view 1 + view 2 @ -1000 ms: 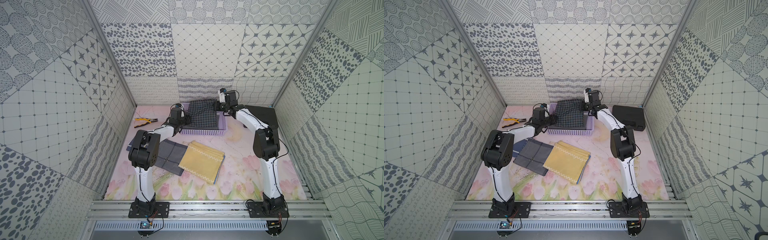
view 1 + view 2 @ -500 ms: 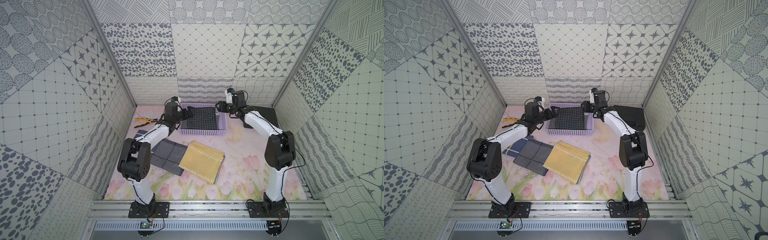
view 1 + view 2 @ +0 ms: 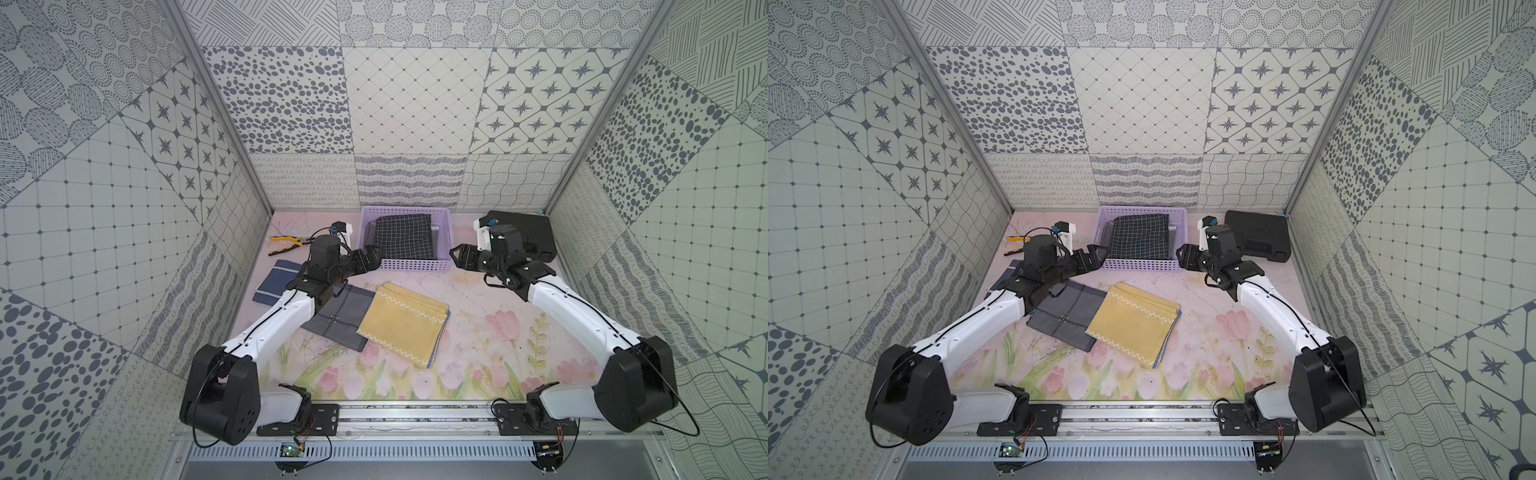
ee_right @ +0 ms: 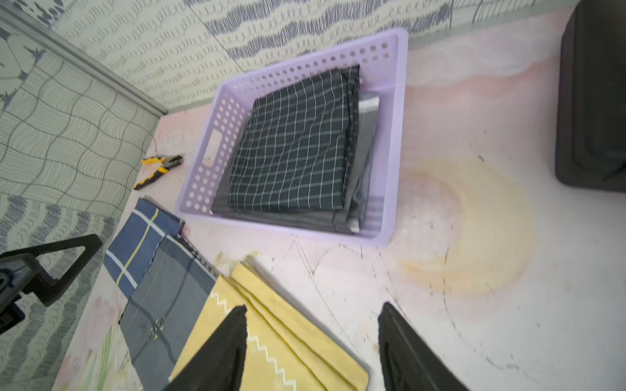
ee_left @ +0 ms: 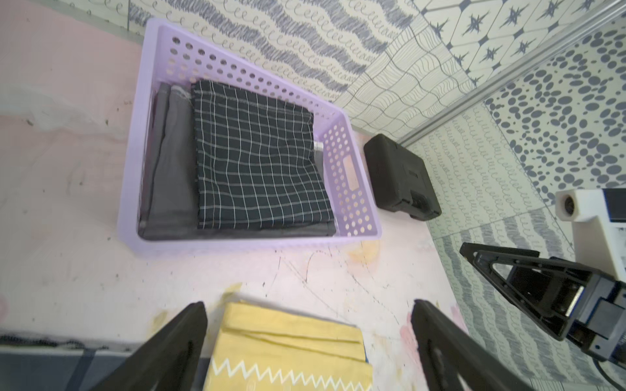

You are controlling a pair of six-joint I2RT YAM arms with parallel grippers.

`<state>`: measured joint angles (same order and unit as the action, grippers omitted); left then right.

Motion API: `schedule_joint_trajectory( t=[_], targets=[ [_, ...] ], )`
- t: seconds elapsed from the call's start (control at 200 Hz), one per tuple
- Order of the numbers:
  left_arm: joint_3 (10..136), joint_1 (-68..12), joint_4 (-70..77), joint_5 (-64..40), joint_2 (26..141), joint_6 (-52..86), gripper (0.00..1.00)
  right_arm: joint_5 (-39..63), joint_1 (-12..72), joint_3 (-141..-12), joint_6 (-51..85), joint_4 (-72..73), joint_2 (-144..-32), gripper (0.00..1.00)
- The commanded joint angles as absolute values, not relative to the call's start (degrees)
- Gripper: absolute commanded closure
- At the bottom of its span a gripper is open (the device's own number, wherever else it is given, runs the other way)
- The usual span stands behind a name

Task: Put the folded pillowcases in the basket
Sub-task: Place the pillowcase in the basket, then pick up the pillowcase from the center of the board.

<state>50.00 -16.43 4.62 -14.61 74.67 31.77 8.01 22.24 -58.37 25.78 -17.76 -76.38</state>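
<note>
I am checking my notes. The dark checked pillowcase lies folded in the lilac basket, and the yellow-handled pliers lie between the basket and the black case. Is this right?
One detail is wrong. The pliers lie on the far side of the basket from the black case, as a top view shows. The checked pillowcase does lie folded in the basket.

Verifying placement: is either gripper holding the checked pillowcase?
No: the left gripper and right gripper are open, and the checked pillowcase lies in the basket.
</note>
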Motion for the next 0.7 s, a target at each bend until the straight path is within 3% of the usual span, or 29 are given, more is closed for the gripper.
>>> schedule_joint_trajectory(
  t=[0.0, 0.285, 0.695],
  targets=[
    [42.0, -19.6, -2.5, -14.5, 67.1, 30.7, 0.01, 5.0, 24.5, -52.3, 28.6, -19.4, -70.9, 0.36],
    [32.4, -22.0, -6.2, -13.2, 60.4, 31.4, 0.01, 1.2, 34.3, -40.4, 36.2, -20.2, -64.9, 0.35],
    [25.2, -23.2, -2.7, -12.2, 56.3, 33.7, 0.01, 2.5, 40.3, -33.6, 46.1, -14.1, -73.1, 0.35]
  ],
)
